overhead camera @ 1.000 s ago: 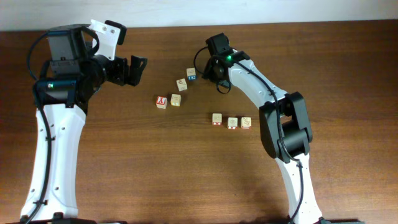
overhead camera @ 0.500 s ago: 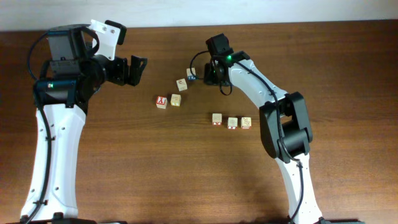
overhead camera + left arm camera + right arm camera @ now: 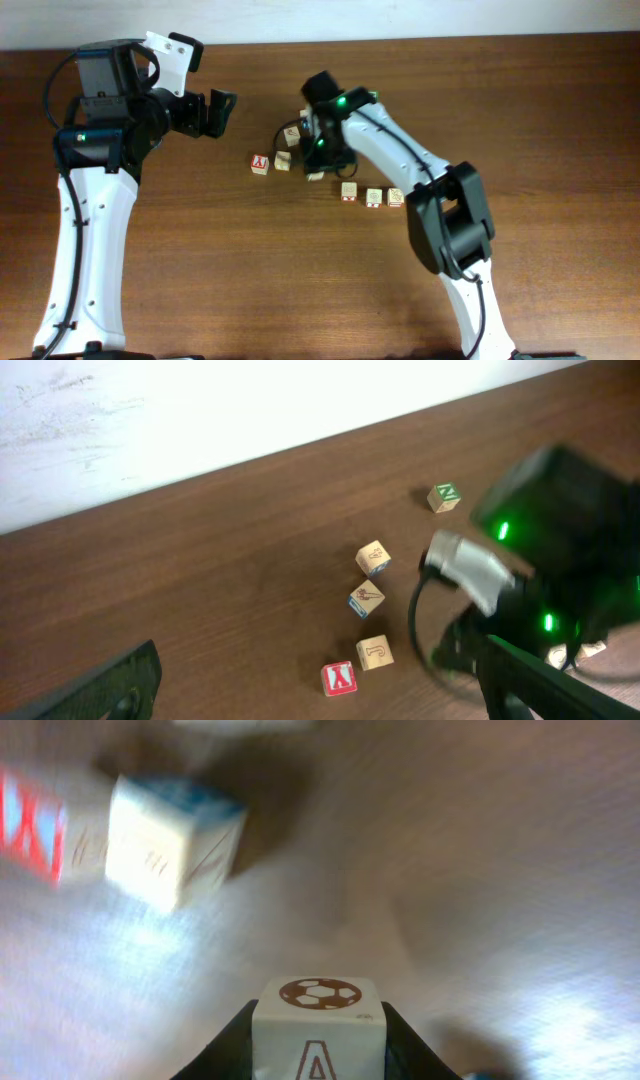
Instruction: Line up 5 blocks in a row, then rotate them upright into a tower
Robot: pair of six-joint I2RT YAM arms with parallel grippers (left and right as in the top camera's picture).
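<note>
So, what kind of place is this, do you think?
Probably a robotics lab bench: two white robot arms at a wooden table, a plain white wall behind, and small alphabet cubes on it.

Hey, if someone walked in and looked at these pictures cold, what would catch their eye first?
The right end effector, mid-table among scattered alphabet cubes, is shut on a soccer-ball block with a red A below the ball. A red Y cube lies nearby, and three cubes form a neat row close by. The left end effector hangs open, off to the side, holding nothing.
</note>
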